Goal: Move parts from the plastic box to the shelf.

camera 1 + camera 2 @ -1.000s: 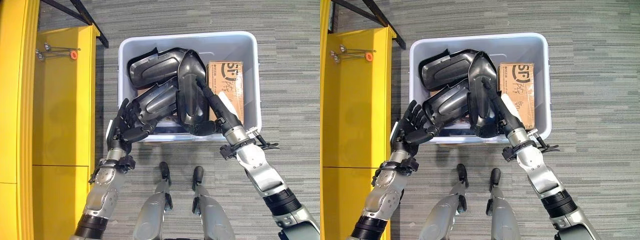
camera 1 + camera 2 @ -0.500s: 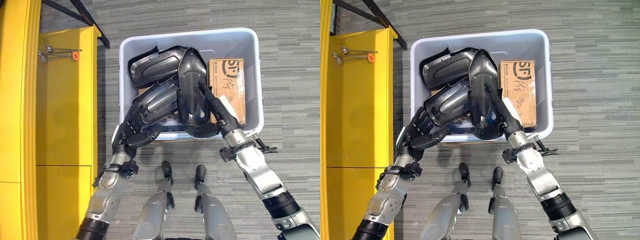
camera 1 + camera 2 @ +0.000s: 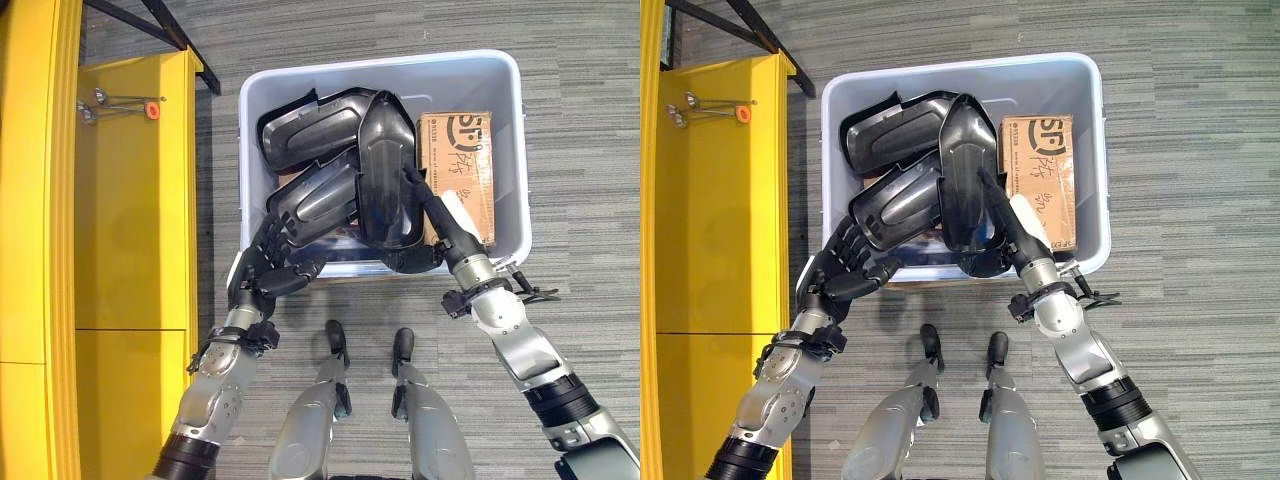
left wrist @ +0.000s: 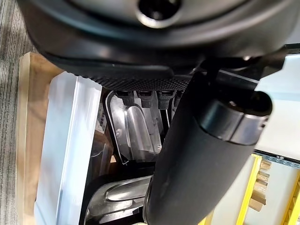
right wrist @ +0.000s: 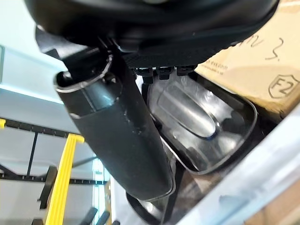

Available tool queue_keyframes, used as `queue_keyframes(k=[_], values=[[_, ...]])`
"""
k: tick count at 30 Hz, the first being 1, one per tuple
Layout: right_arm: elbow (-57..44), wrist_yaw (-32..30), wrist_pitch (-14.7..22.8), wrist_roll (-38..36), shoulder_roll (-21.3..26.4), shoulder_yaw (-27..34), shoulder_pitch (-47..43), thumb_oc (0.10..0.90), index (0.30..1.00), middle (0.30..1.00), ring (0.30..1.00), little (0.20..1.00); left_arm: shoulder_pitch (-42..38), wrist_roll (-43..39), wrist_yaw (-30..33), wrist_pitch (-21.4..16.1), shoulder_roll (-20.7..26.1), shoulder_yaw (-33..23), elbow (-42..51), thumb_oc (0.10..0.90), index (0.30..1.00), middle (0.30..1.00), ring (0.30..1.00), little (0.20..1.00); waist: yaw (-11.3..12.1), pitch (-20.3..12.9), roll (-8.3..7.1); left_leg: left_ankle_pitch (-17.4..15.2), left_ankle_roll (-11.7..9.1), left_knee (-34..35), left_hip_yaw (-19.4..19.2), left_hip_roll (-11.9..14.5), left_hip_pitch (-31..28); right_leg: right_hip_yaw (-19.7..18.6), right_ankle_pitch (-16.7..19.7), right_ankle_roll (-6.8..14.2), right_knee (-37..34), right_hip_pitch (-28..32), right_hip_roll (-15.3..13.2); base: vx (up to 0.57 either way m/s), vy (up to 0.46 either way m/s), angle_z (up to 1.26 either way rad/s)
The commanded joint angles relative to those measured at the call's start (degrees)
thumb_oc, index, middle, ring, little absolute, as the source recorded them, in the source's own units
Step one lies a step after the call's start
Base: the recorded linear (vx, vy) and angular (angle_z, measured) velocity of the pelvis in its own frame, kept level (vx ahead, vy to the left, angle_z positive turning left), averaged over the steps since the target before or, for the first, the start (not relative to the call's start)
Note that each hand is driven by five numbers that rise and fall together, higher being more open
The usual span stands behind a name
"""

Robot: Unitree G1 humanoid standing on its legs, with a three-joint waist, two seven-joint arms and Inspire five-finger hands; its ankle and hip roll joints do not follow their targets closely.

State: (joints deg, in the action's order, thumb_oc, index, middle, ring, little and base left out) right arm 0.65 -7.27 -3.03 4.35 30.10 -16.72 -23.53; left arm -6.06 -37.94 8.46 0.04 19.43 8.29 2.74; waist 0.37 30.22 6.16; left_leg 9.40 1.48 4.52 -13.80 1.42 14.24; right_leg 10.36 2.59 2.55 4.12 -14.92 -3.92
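Observation:
A pale plastic box (image 3: 380, 64) on the floor holds three black moulded parts and a cardboard carton (image 3: 458, 160). One part (image 3: 310, 125) lies at the back, one (image 3: 318, 195) slants at the near left, and one (image 3: 385, 170) lies front to back in the middle. My left hand (image 3: 262, 272) is at the box's near left corner, open, its straight fingers against the slanted part's low end (image 4: 136, 136). My right hand (image 3: 440, 228) reaches in from the near right, open, fingers lying along the middle part (image 5: 201, 122), thumb by its lower end.
A yellow shelf (image 3: 130, 200) runs along the left, close to the box's left wall. Metal pins with an orange cap (image 3: 120, 105) lie on it. A black frame bar (image 3: 170, 30) crosses the far left corner. Grey carpet surrounds the box.
My left hand has moved only slightly, at the slanted part's low end. My right hand has stayed against the middle part.

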Motion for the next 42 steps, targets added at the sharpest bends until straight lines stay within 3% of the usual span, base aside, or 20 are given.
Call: queue_keyframes(k=[1, 13, 19, 26, 42], values=[[-6.5, -4.6, 3.0, -1.1, -0.1, 1.3, -7.0, 0.900, 1.000, 1.000, 1.000, 1.000, -1.3, -1.1, -0.9, -3.5, 1.1, -1.3, 6.1, 0.900, 1.000, 1.000, 1.000, 1.000, -0.8, -0.8, -1.57, -5.5, -2.4, -2.2, 1.9, -3.2, -2.1, -3.4, 1.7, 3.4, 0.0, -2.5, -1.7, 0.03, 0.017, -0.02], [-3.5, -9.0, 1.6, 2.0, -1.7, 1.7, -10.2, 0.900, 1.000, 1.000, 1.000, 1.000, -1.3, -2.5, -1.9, -3.7, 0.5, 0.2, 6.0, 0.900, 1.000, 1.000, 1.000, 1.000, -0.7, -0.4, 0.07, -5.8, -2.3, -3.0, 1.9, -3.5, -1.5, -3.6, 1.1, 3.1, 1.5, -3.8, -2.2, 0.03, 0.016, 0.00], [-1.5, -8.2, 1.8, 8.4, -1.4, 0.1, -11.9, 0.900, 1.000, 1.000, 1.000, 1.000, -1.3, -2.6, -2.0, -4.0, 0.2, 1.3, 5.6, 0.900, 1.000, 1.000, 1.000, 1.000, -0.3, -0.4, 0.83, -5.6, -2.3, -3.1, 2.2, -3.7, -1.0, -3.4, 1.0, 3.0, 1.8, -4.3, -2.4, 0.00, 0.000, 0.00], [3.0, -6.7, 4.8, 19.7, 1.7, -2.7, -14.8, 0.900, 1.000, 1.000, 1.000, 1.000, -1.3, -3.0, -3.4, -3.9, 0.5, 1.7, 5.0, 0.900, 1.000, 1.000, 1.000, 1.000, 0.8, -0.4, 1.54, -5.2, -2.4, -3.6, 2.5, -3.8, 1.0, -2.6, 1.2, 3.0, 2.5, -6.2, -2.8, 0.00, 0.000, 0.00], [4.2, -5.7, 8.4, 23.7, 6.7, -7.6, -17.7, 0.900, 1.000, 1.000, 1.000, 1.000, -0.4, -3.3, -3.5, -4.0, 1.7, 2.3, 6.1, 0.900, 1.000, 1.000, 1.000, 1.000, 1.9, -0.4, 1.68, -3.8, -2.8, -3.9, 3.0, -3.6, 5.7, -1.5, 1.4, 3.1, 3.5, -10.6, -2.8, -0.01, -0.006, 0.03]])
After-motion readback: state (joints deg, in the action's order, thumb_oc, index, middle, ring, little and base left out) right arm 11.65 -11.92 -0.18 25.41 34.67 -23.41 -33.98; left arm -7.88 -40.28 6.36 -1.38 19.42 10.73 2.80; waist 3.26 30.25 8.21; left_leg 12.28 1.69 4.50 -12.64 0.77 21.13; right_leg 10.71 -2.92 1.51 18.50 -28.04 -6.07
